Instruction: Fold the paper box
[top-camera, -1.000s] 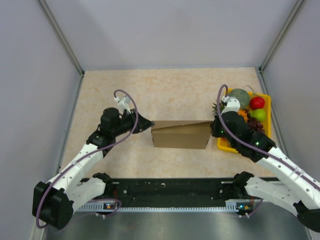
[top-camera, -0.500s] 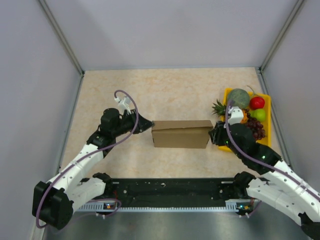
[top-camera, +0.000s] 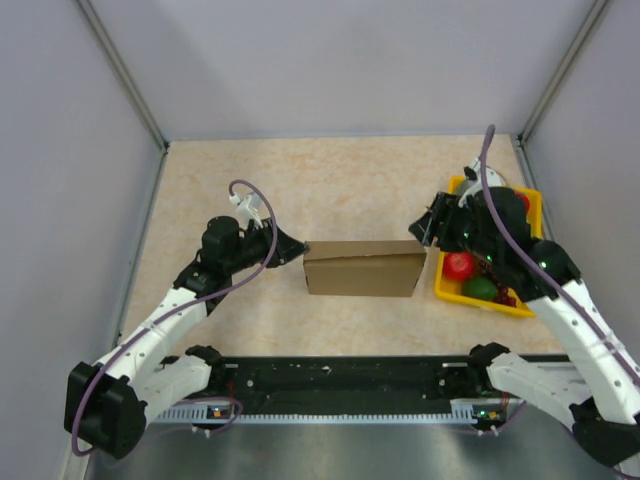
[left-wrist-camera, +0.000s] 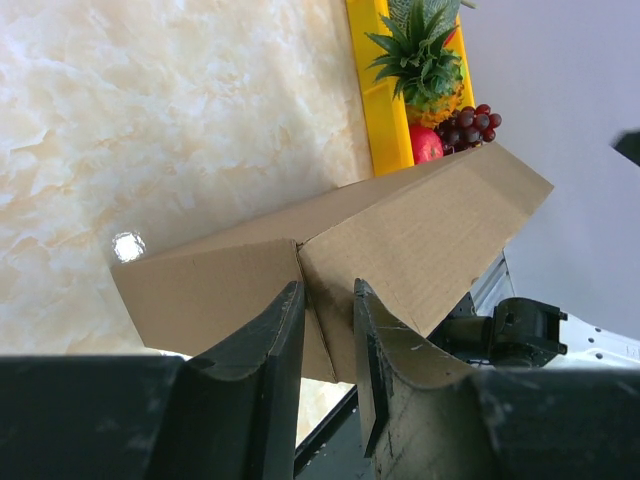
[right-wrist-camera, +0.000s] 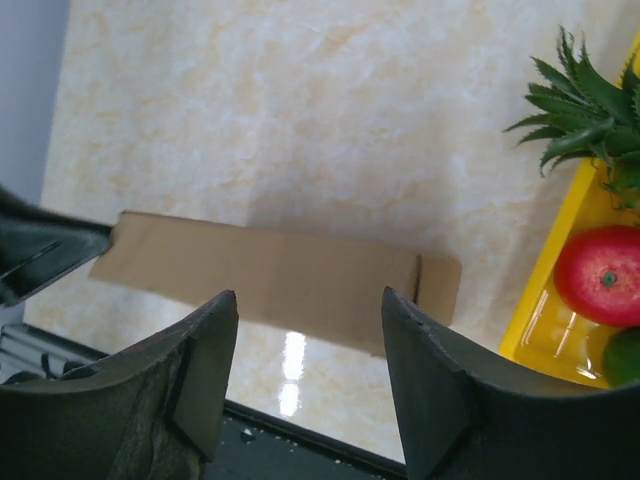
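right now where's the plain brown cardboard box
Top view: brown cardboard box sits mid-table, left gripper pinching its left end, yellow plastic fruit tray at its right.

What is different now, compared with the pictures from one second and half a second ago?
The right pincer let go of the right end of the paper box, opened, and rose, drawing back toward the yellow fruit tray. The box's top flap, tilted up at first, now lies flat. The left pincer stays shut on the box's left end, and the box has not shifted.
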